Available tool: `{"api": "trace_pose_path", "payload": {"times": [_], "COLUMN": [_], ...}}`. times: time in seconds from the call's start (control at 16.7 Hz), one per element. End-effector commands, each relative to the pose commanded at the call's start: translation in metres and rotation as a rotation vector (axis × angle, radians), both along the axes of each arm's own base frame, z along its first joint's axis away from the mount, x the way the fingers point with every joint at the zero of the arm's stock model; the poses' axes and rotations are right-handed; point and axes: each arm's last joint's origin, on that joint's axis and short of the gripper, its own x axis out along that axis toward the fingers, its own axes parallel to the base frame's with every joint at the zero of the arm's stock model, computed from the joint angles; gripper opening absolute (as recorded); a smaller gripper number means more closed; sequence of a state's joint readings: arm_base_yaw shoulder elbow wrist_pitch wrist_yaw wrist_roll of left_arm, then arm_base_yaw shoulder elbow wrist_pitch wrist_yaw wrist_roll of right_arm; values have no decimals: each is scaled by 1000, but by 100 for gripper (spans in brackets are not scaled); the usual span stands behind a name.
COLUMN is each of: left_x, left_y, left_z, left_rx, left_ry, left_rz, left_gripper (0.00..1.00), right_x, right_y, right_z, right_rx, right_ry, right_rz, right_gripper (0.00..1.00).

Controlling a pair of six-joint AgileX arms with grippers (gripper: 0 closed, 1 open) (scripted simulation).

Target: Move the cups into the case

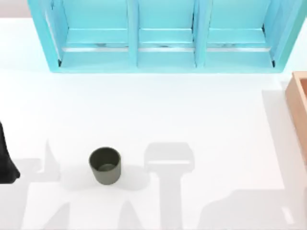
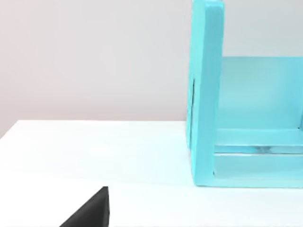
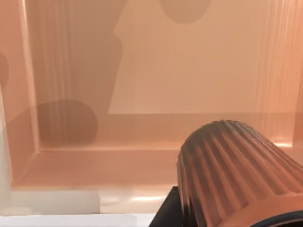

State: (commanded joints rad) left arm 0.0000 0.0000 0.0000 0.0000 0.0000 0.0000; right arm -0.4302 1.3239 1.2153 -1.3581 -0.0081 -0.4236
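The olive green cup [image 1: 104,165] stands upright on the white table, left of centre near the front. My left arm [image 1: 5,163] is parked at the table's left edge, well apart from that cup. A dark part of the left gripper [image 2: 90,213] shows in the left wrist view. The coppery ribbed cup [image 3: 236,170] hangs above the floor of the tan case [image 3: 142,71], and my right gripper [image 3: 213,213] is shut on it. The cup's shadow falls on the case floor. The case [image 1: 298,110] sits at the table's right edge.
A big turquoise shelf unit [image 1: 165,43] spans the back of the table, and its side wall [image 2: 206,94] stands close ahead in the left wrist view. White tabletop lies between the green cup and the case.
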Motion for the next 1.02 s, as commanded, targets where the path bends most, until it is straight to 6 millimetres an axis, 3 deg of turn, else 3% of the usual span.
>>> {"api": "trace_pose_path", "payload": {"times": [0.24, 0.66, 0.9, 1.02], "left_x": [0, 0, 0, 0], "left_y": [0, 0, 0, 0], "left_z": [0, 0, 0, 0], "left_rx": [0, 0, 0, 0], "left_ry": [0, 0, 0, 0], "left_rz": [0, 0, 0, 0], "left_gripper": [100, 100, 100, 100], "right_x": [2, 4, 4, 4], "right_y": [0, -1, -1, -1], "right_z": [-4, -62, -65, -65], "right_rx": [1, 0, 0, 0], "right_ry": [3, -2, 0, 0], "right_rz": [1, 0, 0, 0], "right_gripper": [0, 0, 0, 15]}}
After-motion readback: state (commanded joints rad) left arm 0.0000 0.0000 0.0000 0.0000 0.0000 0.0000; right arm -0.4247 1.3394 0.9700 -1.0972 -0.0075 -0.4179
